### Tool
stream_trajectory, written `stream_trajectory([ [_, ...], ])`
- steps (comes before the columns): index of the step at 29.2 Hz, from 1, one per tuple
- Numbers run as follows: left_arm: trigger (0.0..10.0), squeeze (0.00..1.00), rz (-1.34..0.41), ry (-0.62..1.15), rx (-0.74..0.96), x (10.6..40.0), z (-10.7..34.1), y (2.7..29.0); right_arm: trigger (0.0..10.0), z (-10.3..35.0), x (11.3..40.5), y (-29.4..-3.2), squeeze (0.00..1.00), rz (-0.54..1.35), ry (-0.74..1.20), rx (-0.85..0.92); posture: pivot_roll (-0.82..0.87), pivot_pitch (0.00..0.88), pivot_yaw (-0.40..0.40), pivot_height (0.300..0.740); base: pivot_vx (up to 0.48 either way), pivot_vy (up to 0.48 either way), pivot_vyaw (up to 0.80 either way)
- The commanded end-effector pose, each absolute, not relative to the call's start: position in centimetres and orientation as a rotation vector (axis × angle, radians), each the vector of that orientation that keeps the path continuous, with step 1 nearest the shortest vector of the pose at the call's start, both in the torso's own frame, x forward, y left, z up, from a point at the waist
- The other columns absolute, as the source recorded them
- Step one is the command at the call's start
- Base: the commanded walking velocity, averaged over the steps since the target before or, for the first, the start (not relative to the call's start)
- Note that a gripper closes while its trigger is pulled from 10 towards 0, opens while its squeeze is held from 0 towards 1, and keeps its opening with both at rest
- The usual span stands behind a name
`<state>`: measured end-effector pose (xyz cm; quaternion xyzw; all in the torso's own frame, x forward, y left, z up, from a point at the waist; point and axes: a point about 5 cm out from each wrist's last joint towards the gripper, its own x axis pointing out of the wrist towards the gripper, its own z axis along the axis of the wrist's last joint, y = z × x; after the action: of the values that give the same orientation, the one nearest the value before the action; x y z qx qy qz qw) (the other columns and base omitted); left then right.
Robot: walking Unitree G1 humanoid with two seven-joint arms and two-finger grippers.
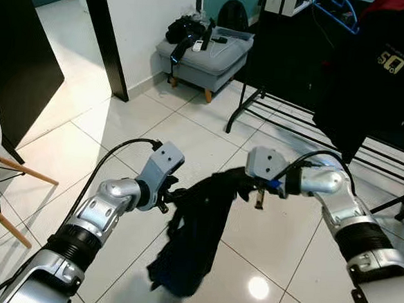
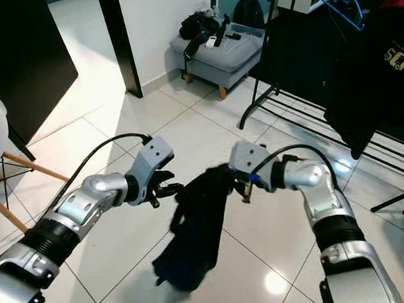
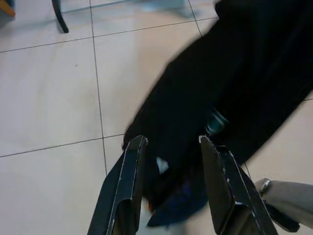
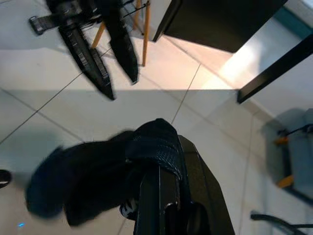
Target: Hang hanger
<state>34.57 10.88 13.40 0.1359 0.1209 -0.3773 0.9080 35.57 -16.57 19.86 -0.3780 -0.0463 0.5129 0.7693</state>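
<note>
Holding a dark garment [image 1: 196, 234] above the floor, well short of the clothes rack [image 1: 315, 125], right gripper [image 2: 238, 180] had jaws clamped on its top. Left gripper [image 2: 166, 189] jaws stood open beside it. Hanger couldn't be made out; confirm it before lifting to the rack.

A garment [image 1: 197, 227] hangs between both arms over the floor [image 1: 120, 125]; rack [image 1: 315, 118] behind right, ottoman [image 1: 205, 58] behind.
</note>
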Motion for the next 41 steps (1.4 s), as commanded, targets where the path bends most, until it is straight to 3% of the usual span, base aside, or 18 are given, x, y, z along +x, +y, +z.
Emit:
stream_trajectory([
  [1, 10.0, 0.00, -0.756, 0.290, 0.234, 34.3, 11.8, 10.8, 0.0, 21.8, 35.8, -15.8, 0.00, 1.087, -0.221, -0.811, -0.07, 0.151, 0.023, 0.740, 0.000, 0.000, 0.00],
  [4, 10.0, 0.00, -0.756, 0.290, 0.234, 34.3, 11.8, 10.8, 0.0, 21.8, 35.8, -15.8, 0.00, 1.087, -0.221, -0.811, -0.07, 0.151, 0.023, 0.740, 0.000, 0.000, 0.00],
  [5, 10.0, 1.00, -0.671, 0.304, 0.171, 34.6, 10.5, 10.4, 0.0, 23.2, 36.0, -15.3, 0.00, 1.065, -0.296, -0.799, -0.08, 0.153, 0.019, 0.740, 0.000, 0.000, 0.00],
  [9, 10.0, 1.00, -0.552, 0.320, 0.089, 35.0, 9.2, 9.2, 0.0, 25.1, 36.1, -15.1, 0.00, 1.058, -0.353, -0.794, -0.10, 0.157, 0.016, 0.740, 0.000, 0.000, 0.00],
  [16, 10.0, 1.00, -0.575, 0.305, 0.081, 35.1, 9.8, 7.8, 0.0, 25.3, 36.4, -15.6, 0.00, 1.056, -0.302, -0.826, -0.10, 0.160, 0.012, 0.740, 0.000, 0.000, 0.00],
  [17, 10.0, 0.00, -0.582, 0.304, 0.092, 35.1, 9.9, 7.6, 0.0, 25.1, 36.6, -15.8, 0.00, 1.052, -0.272, -0.850, -0.10, 0.159, 0.011, 0.740, 0.000, 0.000, 0.00],
  [19, 10.0, 0.00, -0.585, 0.304, 0.098, 35.1, 9.9, 7.6, 0.0, 25.0, 36.7, -15.9, 0.00, 1.049, -0.253, -0.866, -0.10, 0.159, 0.011, 0.740, 0.000, 0.000, 0.00],
  [20, 10.0, 0.00, -0.583, 0.300, 0.113, 35.2, 10.1, 7.7, 0.0, 24.3, 37.4, -16.7, 0.00, 0.983, -0.110, -0.903, -0.10, 0.156, 0.011, 0.740, 0.000, 0.000, 0.00],
  [26, 10.0, 0.00, -0.577, 0.295, 0.123, 35.4, 10.2, 7.7, 0.0, 23.8, 37.9, -17.4, 0.00, 0.925, -0.014, -0.931, -0.10, 0.156, 0.011, 0.740, 0.000, 0.000, 0.00],
  [27, 10.0, 0.00, -0.553, 0.277, 0.148, 35.6, 10.4, 8.3, 0.0, 23.7, 39.0, -18.3, 0.00, 0.765, 0.055, -0.702, -0.10, 0.151, 0.009, 0.740, 0.000, 0.000, 0.00],
  [30, 10.0, 0.00, -0.553, 0.277, 0.148, 35.6, 10.4, 8.3, 0.0, 23.7, 39.0, -18.3, 0.00, 0.765, 0.055, -0.702, -0.10, 0.151, 0.009, 0.740, 0.000, 0.000, 0.00],
  [31, 10.0, 0.00, -0.513, 0.264, 0.176, 35.9, 10.5, 9.4, 0.0, 22.7, 39.8, -18.8, 0.00, 0.621, 0.113, -0.417, -0.10, 0.144, 0.005, 0.740, 0.000, 0.000, 0.00],
  [32, 10.0, 0.00, -0.513, 0.264, 0.176, 35.9, 10.5, 9.4, 0.0, 22.7, 39.8, -18.8, 0.00, 0.621, 0.113, -0.417, -0.10, 0.144, 0.005, 0.740, 0.000, 0.000, 0.00],
  [33, 10.0, 0.00, -0.481, 0.251, 0.208, 36.0, 10.7, 10.5, 0.0, 20.9, 40.1, -18.7, 0.00, 0.499, 0.158, -0.099, -0.09, 0.136, -0.001, 0.740, 0.000, 0.000, 0.00],
  [34, 10.0, 0.00, -0.462, 0.243, 0.230, 36.0, 10.8, 11.2, 0.0, 19.5, 40.2, -18.4, 0.00, 0.427, 0.205, 0.098, -0.09, 0.136, -0.001, 0.740, 0.000, 0.000, 0.00],
  [38, 10.0, 0.00, -0.473, 0.232, 0.266, 35.8, 11.0, 11.7, 0.0, 17.8, 40.1, -18.0, 0.00, 0.333, 0.238, 0.288, -0.08, 0.126, -0.002, 0.740, 0.000, 0.000, 0.00],
  [41, 10.0, 0.00, -0.493, 0.229, 0.277, 35.6, 11.0, 11.6, 0.0, 17.5, 40.1, -17.8, 0.00, 0.317, 0.249, 0.316, -0.08, 0.121, 0.000, 0.740, 0.000, 0.000, 0.00],
])
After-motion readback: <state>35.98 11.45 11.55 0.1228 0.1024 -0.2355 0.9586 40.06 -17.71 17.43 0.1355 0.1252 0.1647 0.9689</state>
